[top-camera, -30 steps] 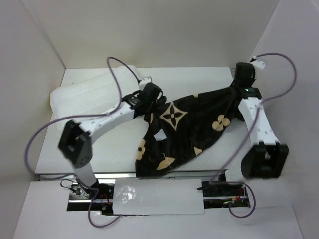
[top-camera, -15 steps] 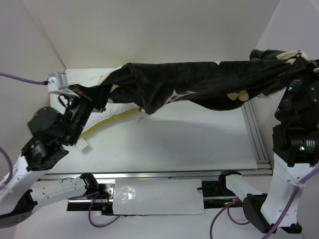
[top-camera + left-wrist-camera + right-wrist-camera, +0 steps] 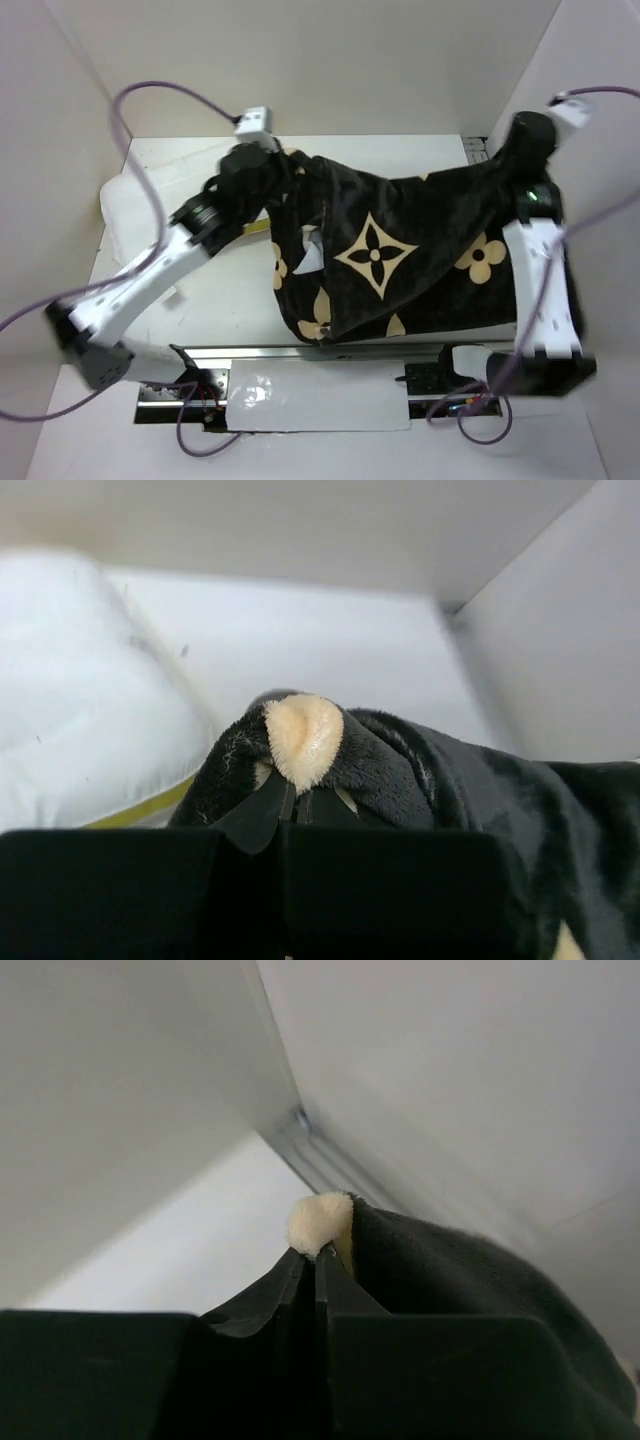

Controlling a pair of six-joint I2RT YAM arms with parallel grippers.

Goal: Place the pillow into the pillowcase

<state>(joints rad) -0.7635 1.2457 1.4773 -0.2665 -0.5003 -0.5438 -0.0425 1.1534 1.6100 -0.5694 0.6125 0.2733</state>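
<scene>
The dark plush pillowcase (image 3: 400, 255) with tan flower and star motifs hangs stretched between my two grippers, its lower edge draped to the table's front. My left gripper (image 3: 285, 175) is shut on its upper left edge; the left wrist view shows a tan fold of the pillowcase (image 3: 300, 735) pinched at the fingertips. My right gripper (image 3: 515, 170) is shut on the upper right corner, a cream tuft of pillowcase (image 3: 322, 1222) sticking out past its jaws. The white pillow (image 3: 160, 190) lies at the back left, partly behind my left arm; in the left wrist view the pillow (image 3: 80, 700) fills the left.
White walls enclose the table on the left, back and right. A metal rail (image 3: 480, 150) runs along the right edge. A white plate (image 3: 320, 395) sits between the arm bases at the front.
The pillowcase has come down from a high taut stretch along the back and now hangs spread over the table's middle. Both arms moved inward and lower, still gripping it.
</scene>
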